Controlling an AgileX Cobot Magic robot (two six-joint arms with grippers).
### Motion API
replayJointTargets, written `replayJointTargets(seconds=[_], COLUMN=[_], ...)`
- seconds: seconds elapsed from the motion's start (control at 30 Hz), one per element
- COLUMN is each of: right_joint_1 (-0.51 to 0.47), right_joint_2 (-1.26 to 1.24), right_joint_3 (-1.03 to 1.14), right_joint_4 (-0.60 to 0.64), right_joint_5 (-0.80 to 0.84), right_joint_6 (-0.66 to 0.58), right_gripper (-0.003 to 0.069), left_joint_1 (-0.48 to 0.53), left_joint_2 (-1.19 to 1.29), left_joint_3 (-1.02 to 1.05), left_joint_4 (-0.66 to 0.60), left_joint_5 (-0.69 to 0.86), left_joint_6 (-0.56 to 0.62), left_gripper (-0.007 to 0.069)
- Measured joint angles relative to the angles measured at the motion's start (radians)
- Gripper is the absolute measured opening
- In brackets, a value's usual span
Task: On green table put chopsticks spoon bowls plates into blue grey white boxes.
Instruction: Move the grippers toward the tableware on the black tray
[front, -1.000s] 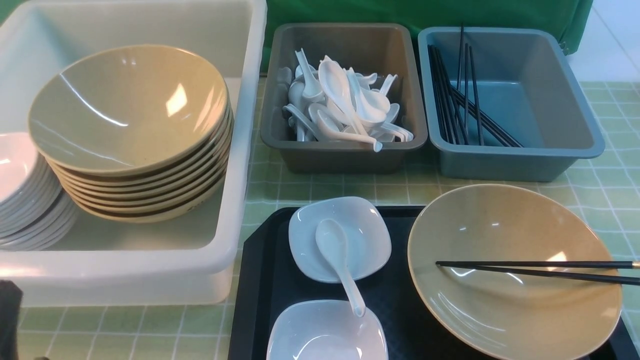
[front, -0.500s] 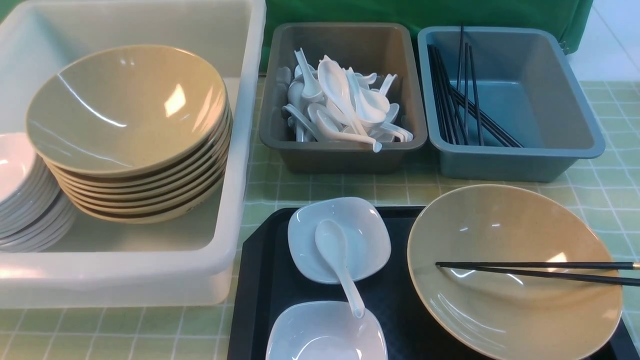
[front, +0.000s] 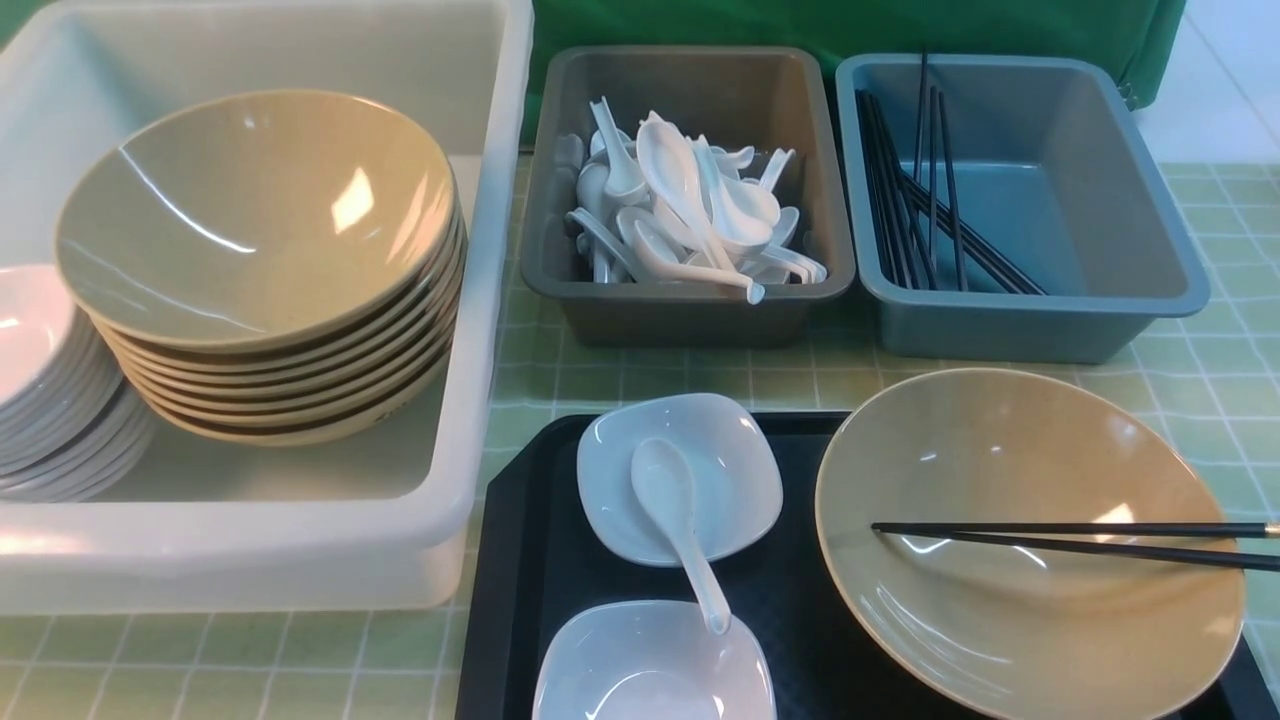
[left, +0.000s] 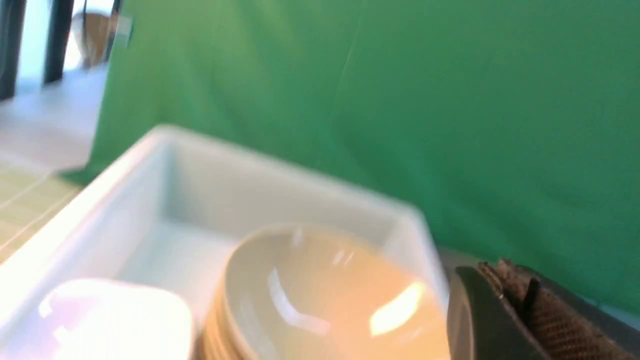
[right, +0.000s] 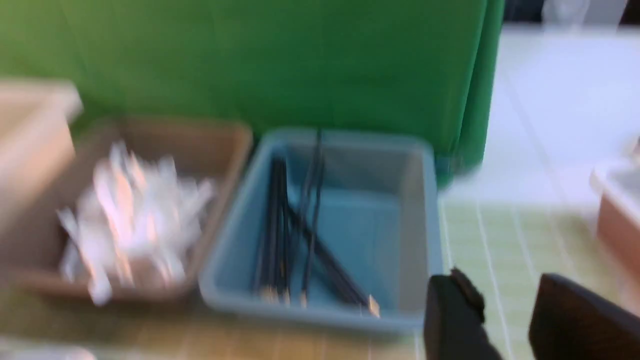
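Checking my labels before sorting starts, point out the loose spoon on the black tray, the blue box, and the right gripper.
Loose spoon (front: 662, 480): front view, its bowl.
Blue box (front: 1040, 328): front view, outer wall.
Right gripper (right: 507, 300): right wrist view, between fingertips.

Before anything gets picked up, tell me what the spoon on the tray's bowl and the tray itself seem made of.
Spoon: glossy white, likely melamine or ceramic; smooth sheen fits both.
Tray: probably plastic, dull black, with soft, weak reflections.
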Motion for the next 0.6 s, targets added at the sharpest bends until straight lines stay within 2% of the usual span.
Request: replayJointTargets(seconds=[0.17,0.27,0.33,0.47,0.53,0.6], right_joint_1=[0.068,0.126,0.156,0.230,0.236,0.249], right_joint_2=[0.074,0.109,0.134,0.281,0.345,0.444], right_joint_3=[0.010,0.010,0.010,-0.055,-0.089,-0.167], right_joint_4=[0.000,0.001,0.001,0.002,0.002,0.000], right_joint_5=[0.065,0.105,0.140,0.412,0.499,0.598], right_joint_6=[-0.025,-0.037,-0.055,-0.127,-0.158,-0.217], right_gripper=[0.0239,0.0239,0.0239,0.0239,0.0239,0.0239], left_joint_1=[-0.062,-0.098,-0.122,-0.232,-0.261,-0.318], left_joint_2=[0.007,0.036,0.058,0.137,0.155,0.190], left_joint_3=[-0.001,0.005,0.012,0.021,0.021,0.021], left_joint_4=[0.019,-0.037,-0.094,-0.266,-0.305,-0.400], left_joint_5=[0.018,0.072,0.119,0.196,0.199,0.211], left_joint_6=[0.019,0.044,0.102,0.387,0.447,0.534], left_gripper=[-0.0001,-0.0001,-0.0001,-0.0001,-0.0001,-0.0001])
